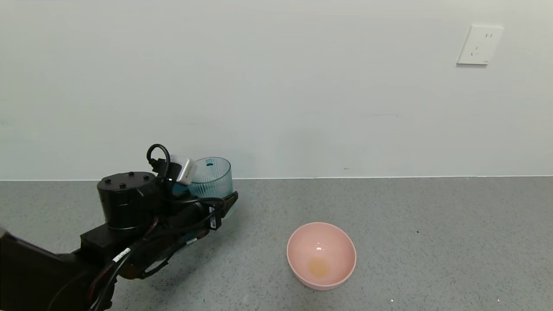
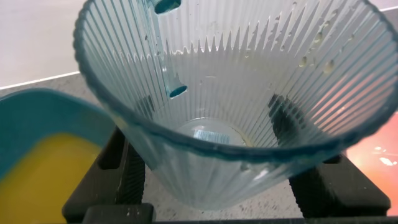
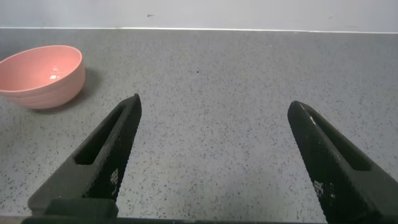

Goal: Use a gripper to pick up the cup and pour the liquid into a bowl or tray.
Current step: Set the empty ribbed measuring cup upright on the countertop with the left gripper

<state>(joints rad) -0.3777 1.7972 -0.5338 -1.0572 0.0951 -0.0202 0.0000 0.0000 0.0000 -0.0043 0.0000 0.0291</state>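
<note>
Right gripper (image 3: 214, 155) hangs over the speckled grey stone-look countertop (image 3: 217, 81), black jaws spread wide, nothing between them; round pink plastic bowl (image 3: 42, 74) sits ahead, off beyond one finger.

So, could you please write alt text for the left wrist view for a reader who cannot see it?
The left gripper holds a clear ribbed cup between its black fingers, and the cup looks empty apart from droplets on its wall. Beside it, a teal tub contains orange-yellow liquid, on a speckled grey counter.
</note>
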